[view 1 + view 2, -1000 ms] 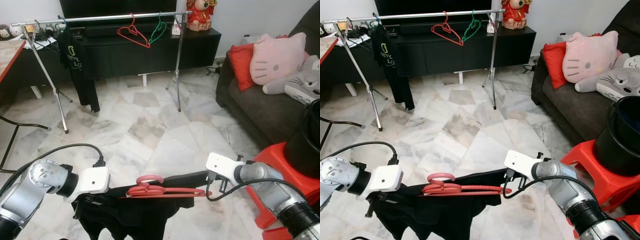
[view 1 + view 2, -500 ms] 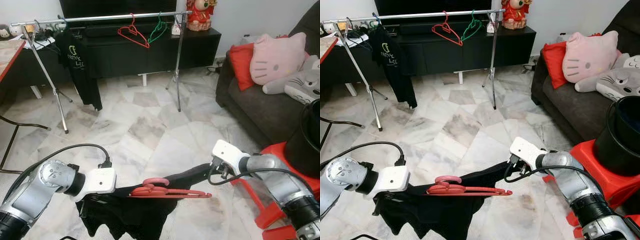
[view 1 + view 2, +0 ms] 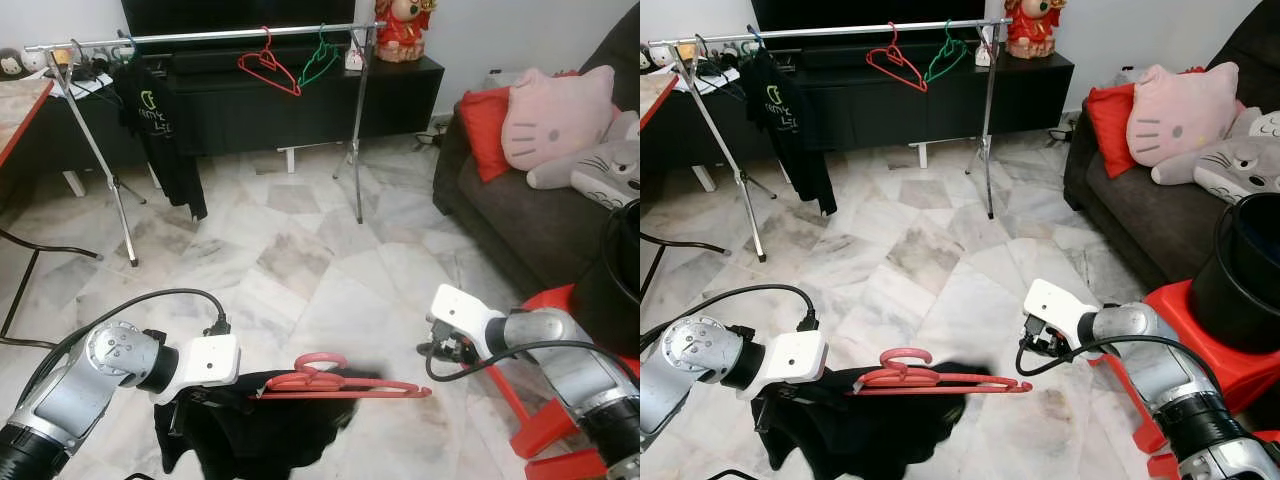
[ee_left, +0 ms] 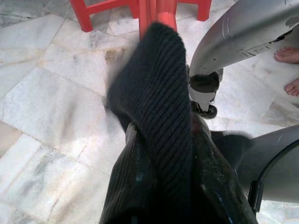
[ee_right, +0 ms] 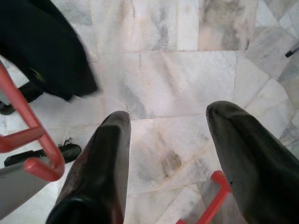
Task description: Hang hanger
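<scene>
Holding level, the red hanger (image 3: 340, 381) points toward the right gripper's (image 5: 168, 154) spread fingers, left gripper's (image 3: 245, 385) fingers clamping it.

Ribbed black cloth (image 4: 159, 116), glossy marble floor (image 3: 300, 250)

Left claw (image 4: 159, 154) wrapped from sight in black garment (image 3: 250, 430), itself motion-blurred at the loose end and cut by the lower edge; right claw (image 3: 1032, 340) tucked behind its white wrist housing; black bucket (image 3: 1245, 270) cropped at right.
</scene>
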